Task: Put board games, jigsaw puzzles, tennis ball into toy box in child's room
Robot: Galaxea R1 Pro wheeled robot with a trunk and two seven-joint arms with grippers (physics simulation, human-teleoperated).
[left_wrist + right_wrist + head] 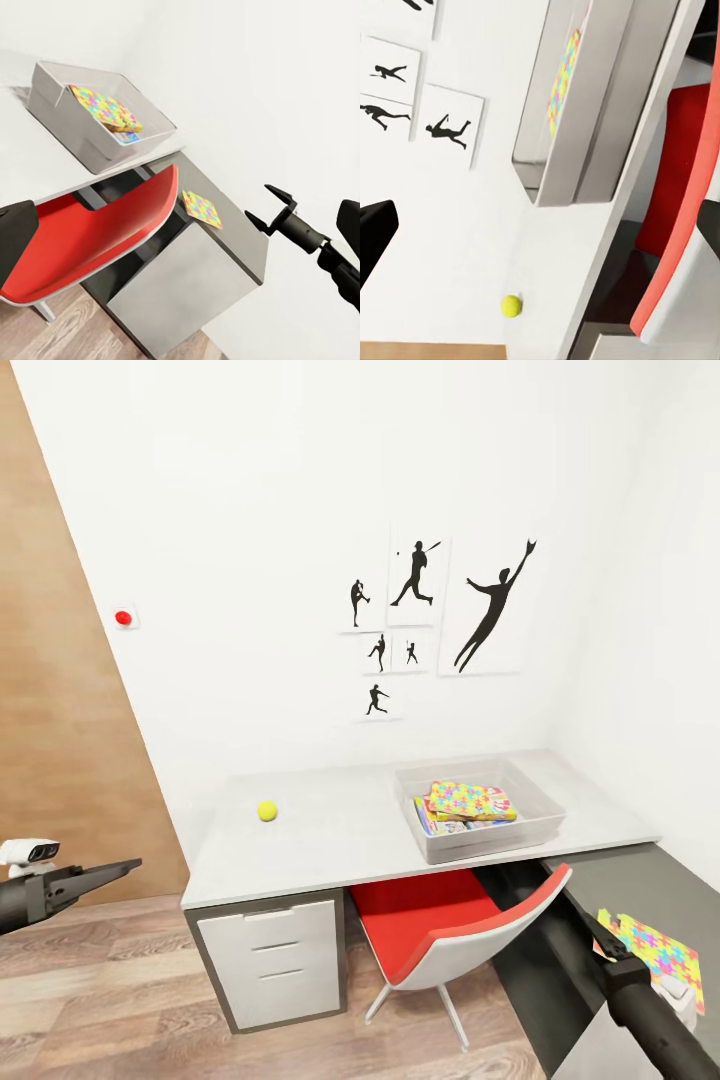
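bench [340, 840]: long pale grey top with white drawers at one end and a lower dark section at my right; its long axis runs across my head view, left to right.
toy box [540, 828]: sits on the bench toward the right end, long side parallel to the bench front edge. it already holds a stack, so i judge most of the job done.
board games [445, 825]: flat printed boxes lie in the toy box under a puzzle; i cannot count how many from here.
jigsaw in the box [470, 800]: lies flat on top of the stack, slightly skewed to the box walls.
second jigsaw [662, 952]: left to do, by my reading. it lies flat on the lower dark section, near its front edge, corners turned diamond-wise to that edge, just beside my right arm.
tennis ball [267, 811]: also left. it rests alone on the bench top, well apart from the toy box, toward the left; round, so no axis to speak of.
right tool [271, 209]: seen from the left wrist, fingers spread apart, holding nothing.
left tool [120, 870]: low at my left; whether it is parted or closed i cannot tell.
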